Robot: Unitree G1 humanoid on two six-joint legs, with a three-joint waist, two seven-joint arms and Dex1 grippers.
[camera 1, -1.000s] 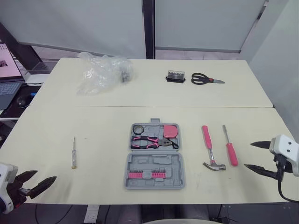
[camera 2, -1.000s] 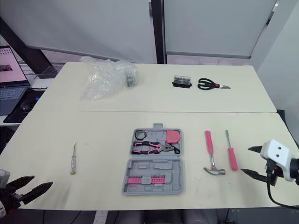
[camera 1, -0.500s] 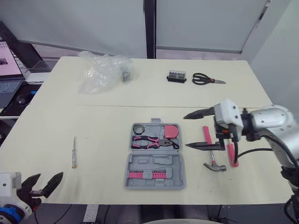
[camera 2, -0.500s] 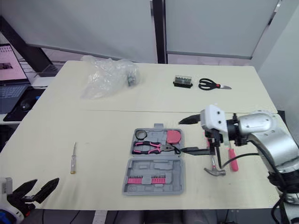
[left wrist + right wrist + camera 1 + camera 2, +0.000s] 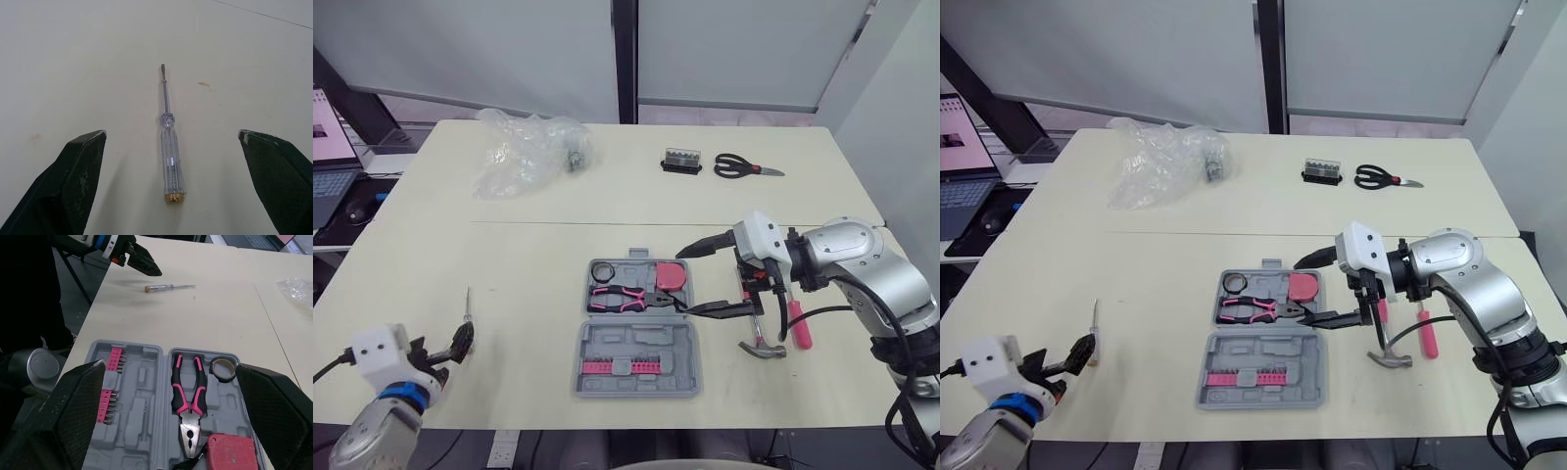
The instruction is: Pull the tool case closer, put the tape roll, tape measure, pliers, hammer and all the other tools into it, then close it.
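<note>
The grey tool case (image 5: 636, 357) lies open near the table's front edge. Its far half holds the tape roll (image 5: 602, 269), pink-handled pliers (image 5: 628, 297) and pink tape measure (image 5: 670, 275). My right gripper (image 5: 683, 282) is open, its fingers reaching over the case's right edge beside the tape measure. To its right lie the hammer (image 5: 766, 349), partly behind the gripper, and a red screwdriver (image 5: 800, 328). A clear-handled screwdriver (image 5: 168, 147) lies at the front left. My left gripper (image 5: 462, 343) stands open close to its handle.
Black scissors (image 5: 744, 166) and a small bit holder (image 5: 681, 160) lie at the table's far right. A crumpled plastic bag (image 5: 524, 152) sits at the far left. A laptop (image 5: 328, 147) stands on a side desk beyond the left edge.
My right gripper has shifted left, from beside the hammer to over the case's right edge. My left gripper has come up over the table, close to the clear screwdriver.
</note>
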